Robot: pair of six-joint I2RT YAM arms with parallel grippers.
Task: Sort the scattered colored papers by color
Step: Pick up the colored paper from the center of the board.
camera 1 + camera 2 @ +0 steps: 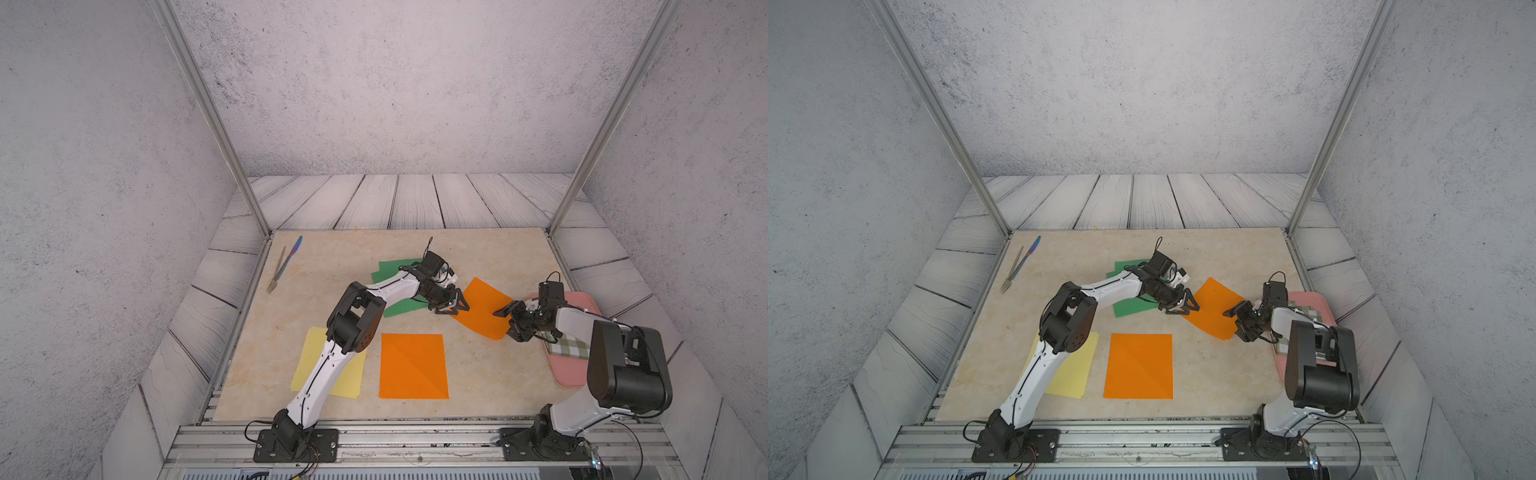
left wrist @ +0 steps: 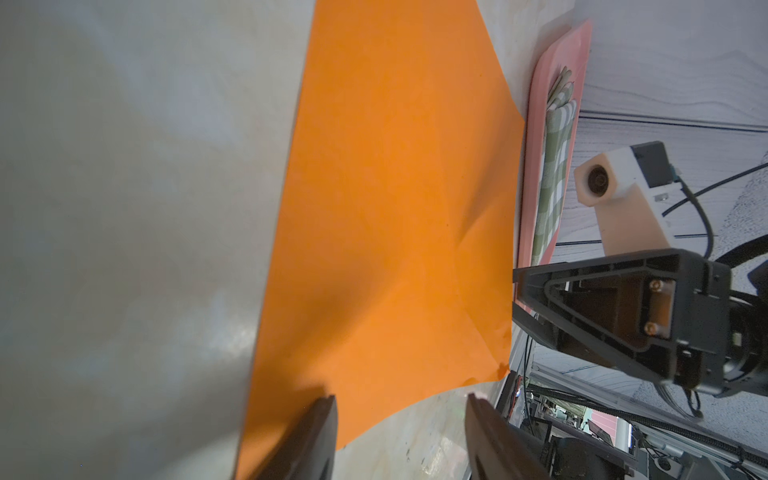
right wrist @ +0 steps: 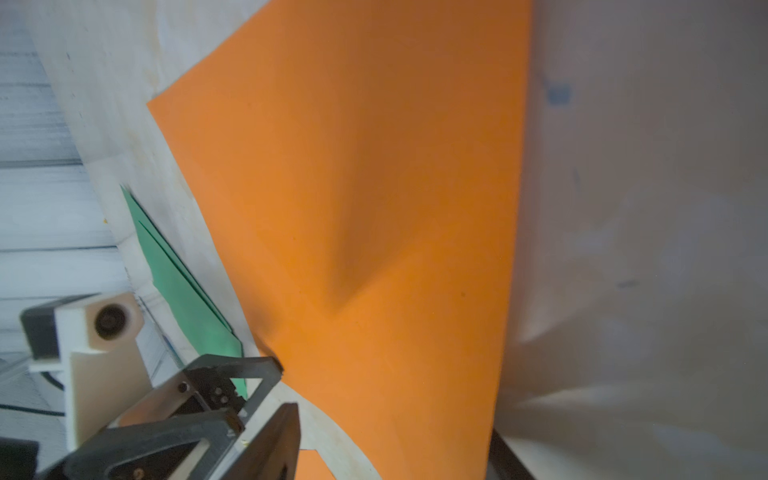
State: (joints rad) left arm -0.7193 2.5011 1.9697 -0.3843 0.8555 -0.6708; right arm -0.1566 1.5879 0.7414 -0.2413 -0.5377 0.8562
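Orange paper, a thin rectangular sheet (image 1: 484, 309) lying askew right of centre in both top views, sits between our two grippers and buckles slightly in the middle. Our left gripper (image 1: 454, 309) touches its left corner with jaws spread. Our right gripper (image 1: 505, 326) straddles its right edge, jaws apart (nothing pinched that we can see). A second flat orange sheet (image 1: 413, 365) lies lower centre, a pale yellow sheet (image 1: 351, 378) lower left, and green sheets (image 1: 390, 267) at centre.

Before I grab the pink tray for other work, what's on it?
A folded green-and-white checked cloth lies on the pink tray; the right arm hides part of both.
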